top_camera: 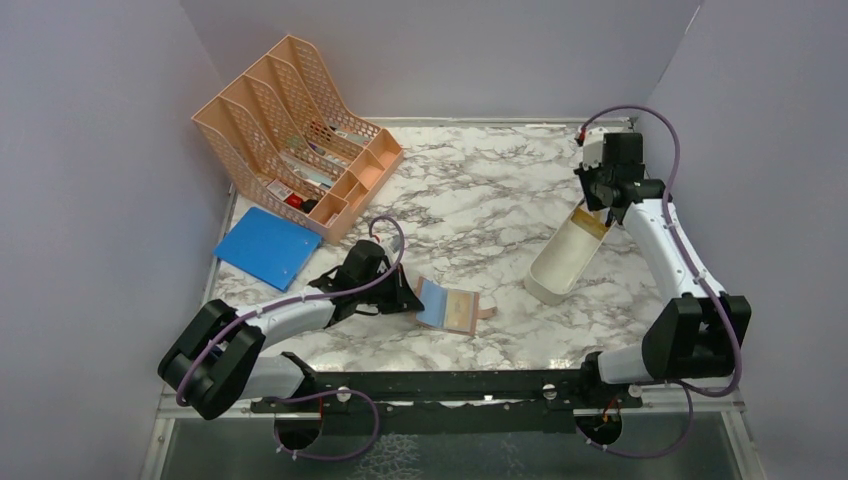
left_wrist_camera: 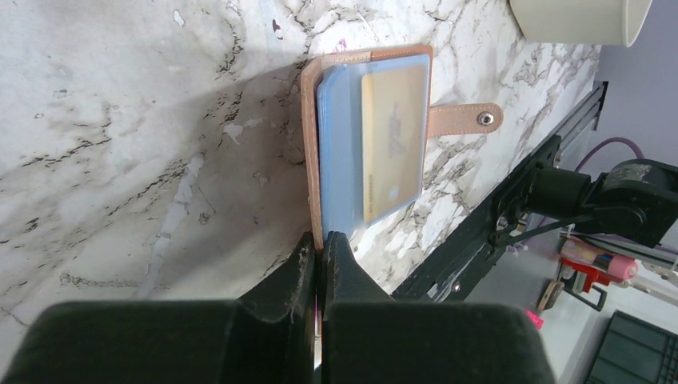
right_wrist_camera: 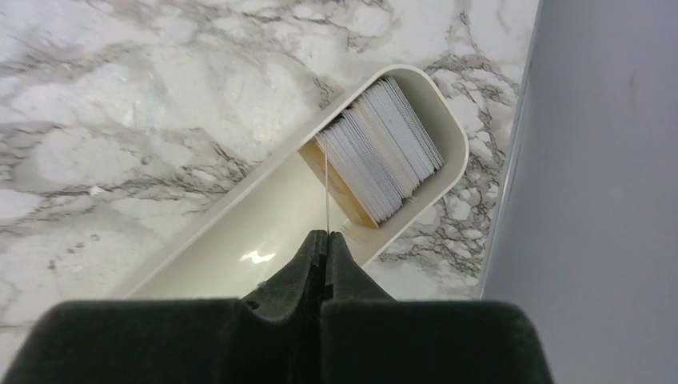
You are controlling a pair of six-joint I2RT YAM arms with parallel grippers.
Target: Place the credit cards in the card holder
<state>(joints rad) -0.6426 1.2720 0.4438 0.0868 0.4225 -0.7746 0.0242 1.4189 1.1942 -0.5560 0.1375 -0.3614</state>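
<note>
While the left gripper (left_wrist_camera: 322,238) pinches the edge of the open pinkish-tan leather card holder (left_wrist_camera: 336,144), the right gripper (right_wrist_camera: 324,237) clamps a thin whitish plastic credit card (right_wrist_camera: 326,192) edge-on. That card is well to the holder's right.

**Left arm** (top_camera: 270,320): lies low over the bench (top_camera: 480,190) and extends from the near left toward the card holder (top_camera: 432,298), with the wrist roughly level. **Left gripper** (left_wrist_camera: 322,240): sits at the holder's left edge, jaws closed with the pinkish cover pinched between them. **Right arm** (top_camera: 665,240): stands well to the right of the card holder. Its forearm runs away from the near edge to a wrist farther back than the holder, bent downward. **Right gripper** (right_wrist_camera: 325,238): points down, jaws closed on one thin credit card (right_wrist_camera: 325,184), seen edge-on.
</note>
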